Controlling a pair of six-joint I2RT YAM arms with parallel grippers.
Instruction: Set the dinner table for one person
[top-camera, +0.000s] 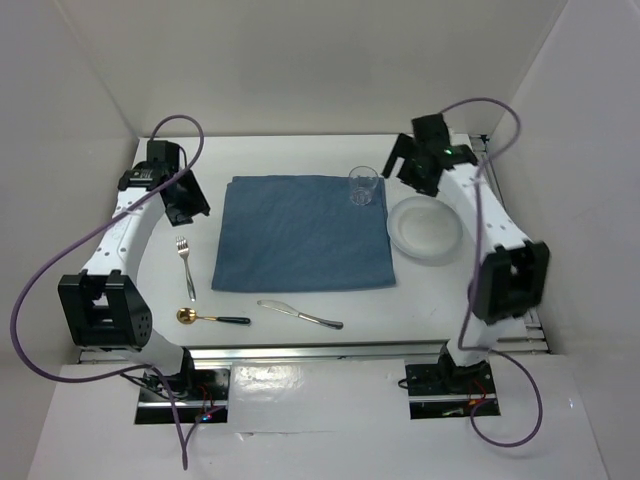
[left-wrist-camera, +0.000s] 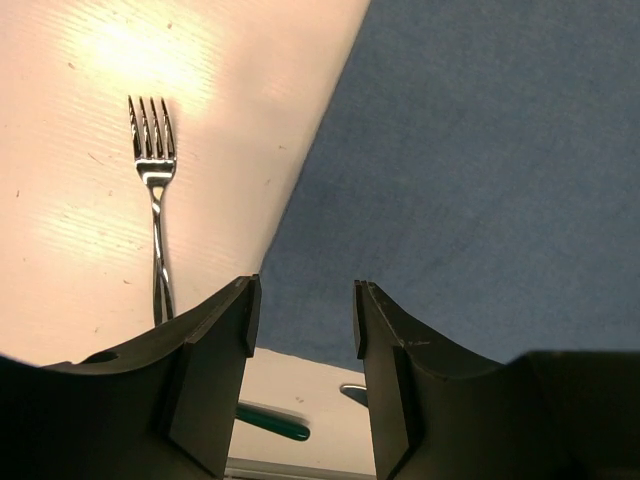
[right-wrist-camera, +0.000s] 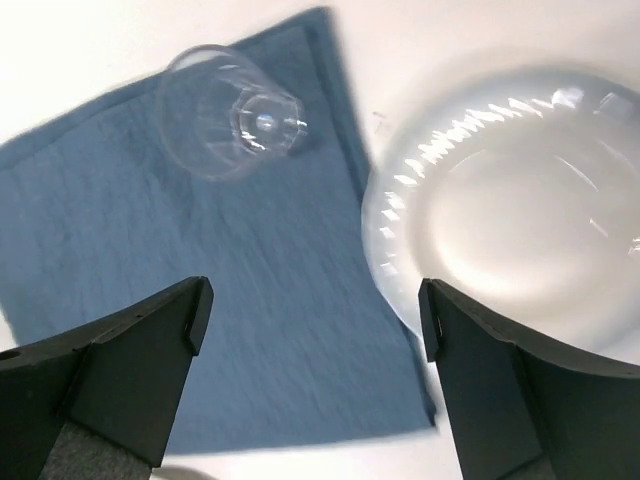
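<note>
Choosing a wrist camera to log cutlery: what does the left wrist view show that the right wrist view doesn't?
Only the left wrist view shows the fork on the dinner table and a dark handle. Only the right wrist view shows the clear glass on a corner of the blue mat and the white plate at its edge. Both show that mat, the table, and an open, empty left end effector or right end effector.
</note>
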